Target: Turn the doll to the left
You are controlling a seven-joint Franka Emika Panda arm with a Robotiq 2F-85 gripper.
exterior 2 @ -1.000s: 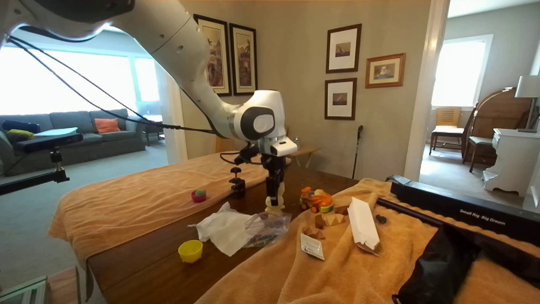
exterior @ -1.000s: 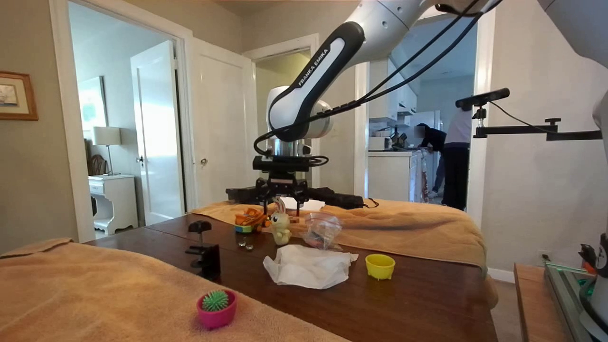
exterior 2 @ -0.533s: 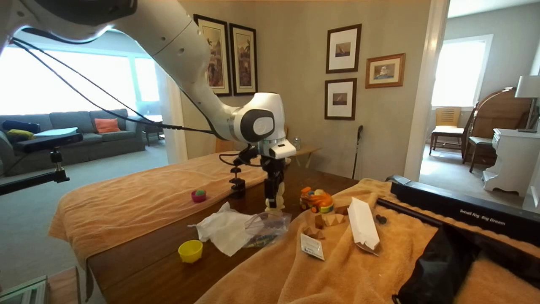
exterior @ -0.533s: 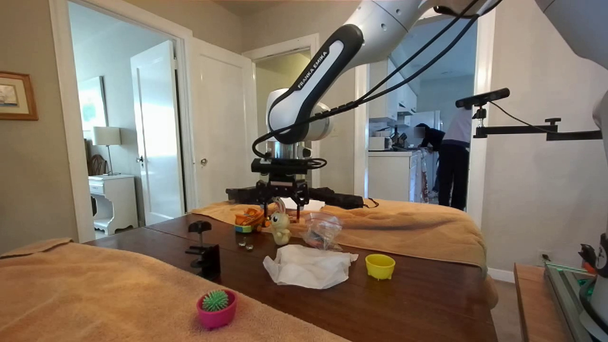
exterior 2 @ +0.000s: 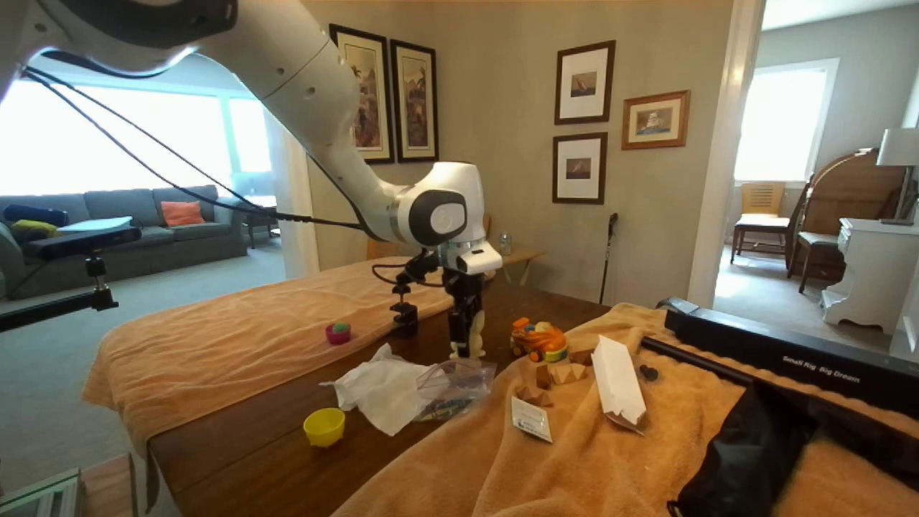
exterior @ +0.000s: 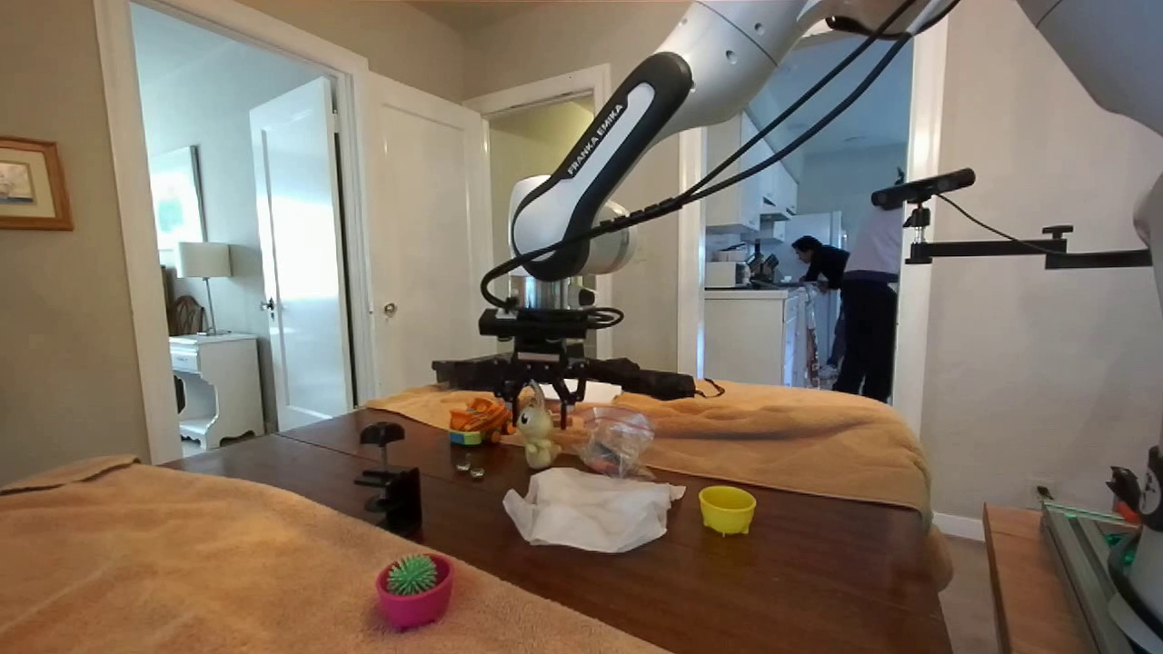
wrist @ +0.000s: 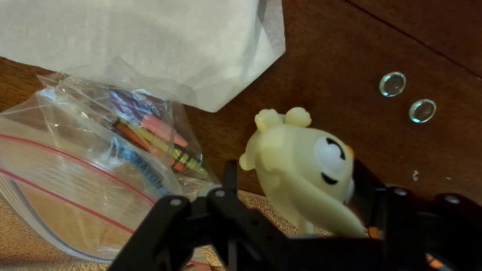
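On the brown counter, the doll stands upright with the released pincer spread either side of its head, presumably so a squeeze and twist can turn it left, the white cloth on its near side.

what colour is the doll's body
Pale creamy yellow; the doll shows best in the wrist view.

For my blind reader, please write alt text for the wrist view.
A cream rabbit-like doll is between the fingers of the open gripper. Left, a zip bag of crayons overlaps white tissue or cloth; right, two clear discs lie on dark wood.
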